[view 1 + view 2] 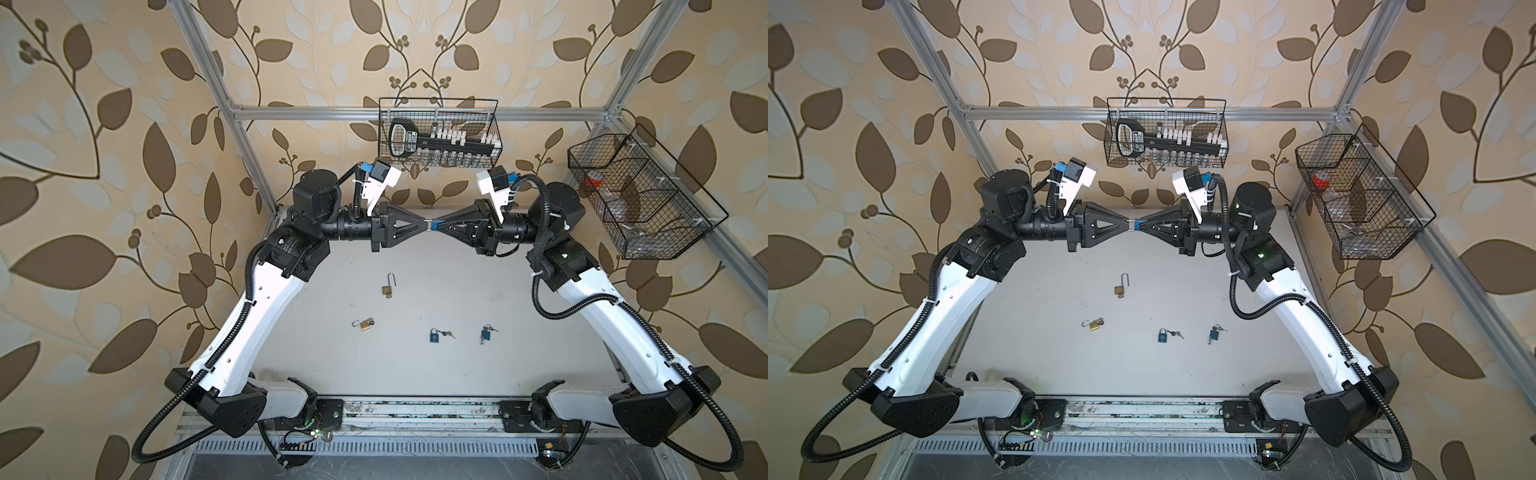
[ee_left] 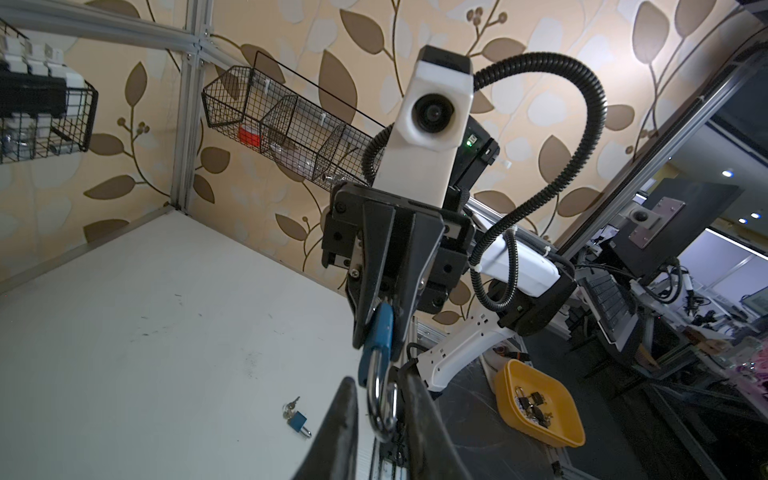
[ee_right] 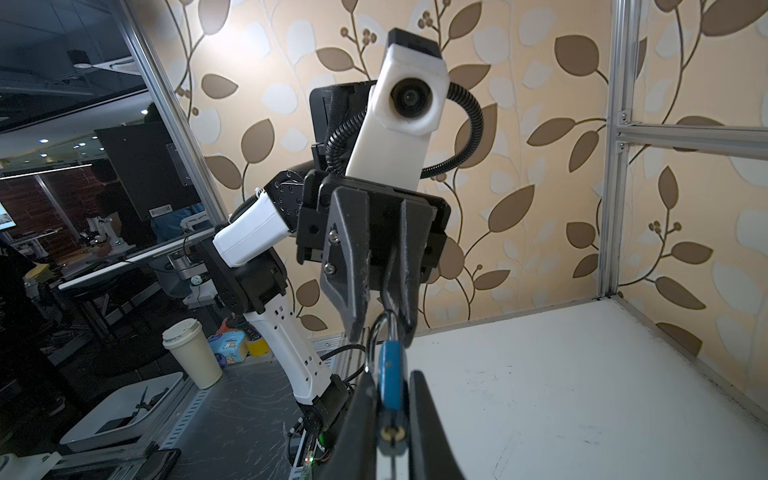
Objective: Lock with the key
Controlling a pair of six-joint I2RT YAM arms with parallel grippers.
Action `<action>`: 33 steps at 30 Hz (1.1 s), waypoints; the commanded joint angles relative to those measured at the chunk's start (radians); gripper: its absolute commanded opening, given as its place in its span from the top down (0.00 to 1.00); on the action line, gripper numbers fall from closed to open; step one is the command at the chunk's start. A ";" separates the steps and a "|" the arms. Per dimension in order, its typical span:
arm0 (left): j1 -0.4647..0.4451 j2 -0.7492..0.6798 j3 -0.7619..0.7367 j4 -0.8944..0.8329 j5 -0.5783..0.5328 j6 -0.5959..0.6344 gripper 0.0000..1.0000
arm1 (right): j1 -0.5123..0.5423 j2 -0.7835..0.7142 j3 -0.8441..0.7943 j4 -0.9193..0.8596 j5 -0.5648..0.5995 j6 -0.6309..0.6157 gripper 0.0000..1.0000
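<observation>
Fingers (image 2: 340, 424) of left gripper (image 1: 425, 224) pinch steel shackle (image 2: 382, 399) of small blue metal padlock (image 1: 434, 225); right gripper (image 1: 439, 226) clamps its body. Both arms reach level, tip to tip, padlock mid-air above white table (image 1: 457, 282).

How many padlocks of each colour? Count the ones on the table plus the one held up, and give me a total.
Blue padlocks: 3, two on the table at and, one held up
Brass padlocks: 2, both on the table
Total: 5
</observation>
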 commanded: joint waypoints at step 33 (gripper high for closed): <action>-0.024 -0.001 0.066 -0.119 -0.025 0.154 1.00 | 0.012 0.078 0.094 0.048 -0.102 0.300 1.00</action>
